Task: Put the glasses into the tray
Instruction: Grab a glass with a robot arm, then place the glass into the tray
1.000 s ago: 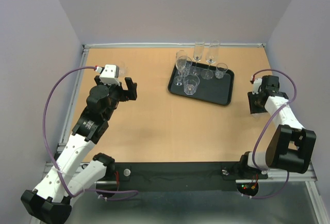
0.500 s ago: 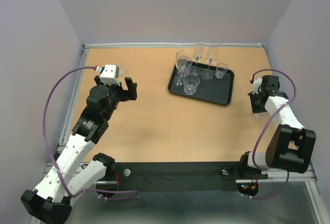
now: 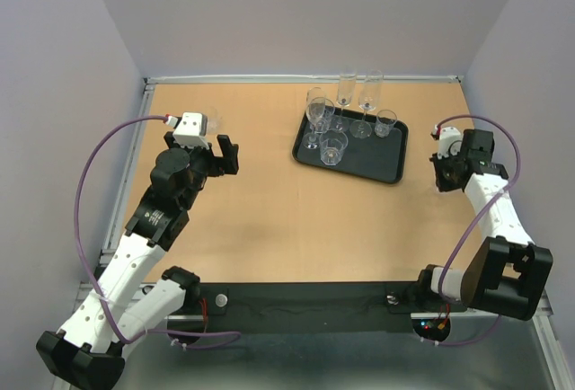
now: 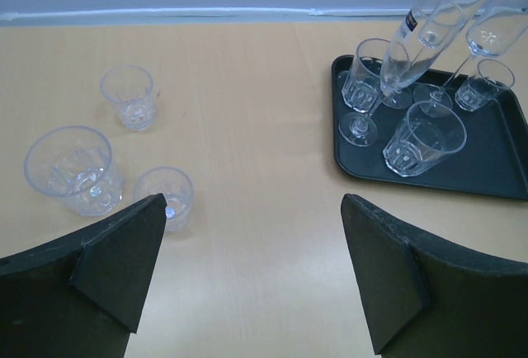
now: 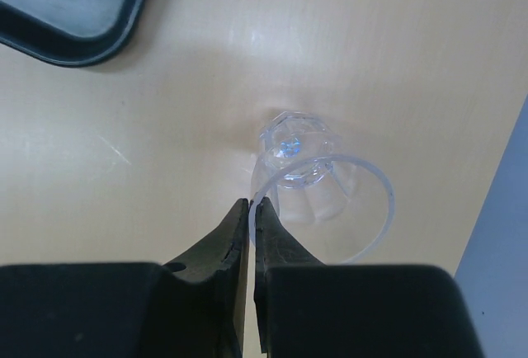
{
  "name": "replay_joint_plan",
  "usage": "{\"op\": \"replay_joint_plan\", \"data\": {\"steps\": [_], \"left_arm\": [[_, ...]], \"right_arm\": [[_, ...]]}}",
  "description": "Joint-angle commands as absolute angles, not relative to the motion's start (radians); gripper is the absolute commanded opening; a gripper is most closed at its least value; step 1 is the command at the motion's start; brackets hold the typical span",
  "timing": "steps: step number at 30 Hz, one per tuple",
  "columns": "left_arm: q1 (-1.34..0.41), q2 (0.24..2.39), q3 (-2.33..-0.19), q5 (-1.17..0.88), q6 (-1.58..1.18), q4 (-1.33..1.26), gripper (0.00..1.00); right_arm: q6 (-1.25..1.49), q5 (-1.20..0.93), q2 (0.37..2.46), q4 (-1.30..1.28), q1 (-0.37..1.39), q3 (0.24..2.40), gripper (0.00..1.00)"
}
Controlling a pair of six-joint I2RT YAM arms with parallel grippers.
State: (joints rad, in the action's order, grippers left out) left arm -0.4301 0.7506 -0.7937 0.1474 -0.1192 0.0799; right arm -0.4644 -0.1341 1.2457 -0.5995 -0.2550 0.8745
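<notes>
The black tray lies at the back right with several clear glasses standing in it; it also shows in the left wrist view. My right gripper is shut on the rim of a short clear tumbler, held just above the table to the right of the tray's corner. In the top view that gripper is at the table's right edge. My left gripper is open and empty over the left part of the table. Three tumblers stand on the table beyond its left finger.
The table is walled at the back and sides. The right wall is close beside the held tumbler. Tall flutes stand at the tray's far edge. A glass shows beside the left wrist.
My right gripper has closed on the tumbler and otherwise hardly moved. The left arm has not moved.
</notes>
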Motion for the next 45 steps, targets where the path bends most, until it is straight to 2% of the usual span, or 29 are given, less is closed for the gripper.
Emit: {"op": "replay_joint_plan", "data": {"steps": [1,9,18,35,45], "left_arm": [[-0.425,0.745,-0.785,0.153,-0.101,0.043,0.99],[-0.423,0.747,-0.785,0.161,-0.103,0.041,0.99],[-0.419,0.755,-0.785,0.166,-0.101,0.041,0.99],[-0.414,0.781,-0.785,0.172,-0.1,0.041,0.99],[-0.414,0.792,-0.785,0.178,-0.1,0.041,0.99]], "right_arm": [[-0.514,-0.296,1.2,-0.564,-0.261,0.945,0.01],[-0.545,-0.498,1.218,-0.568,-0.261,0.985,0.0],[-0.577,-0.574,1.296,-0.575,-0.232,1.084,0.01],[-0.675,-0.416,1.515,-0.561,-0.019,1.278,0.01],[-0.686,-0.341,1.647,-0.496,-0.002,1.322,0.03]]}}
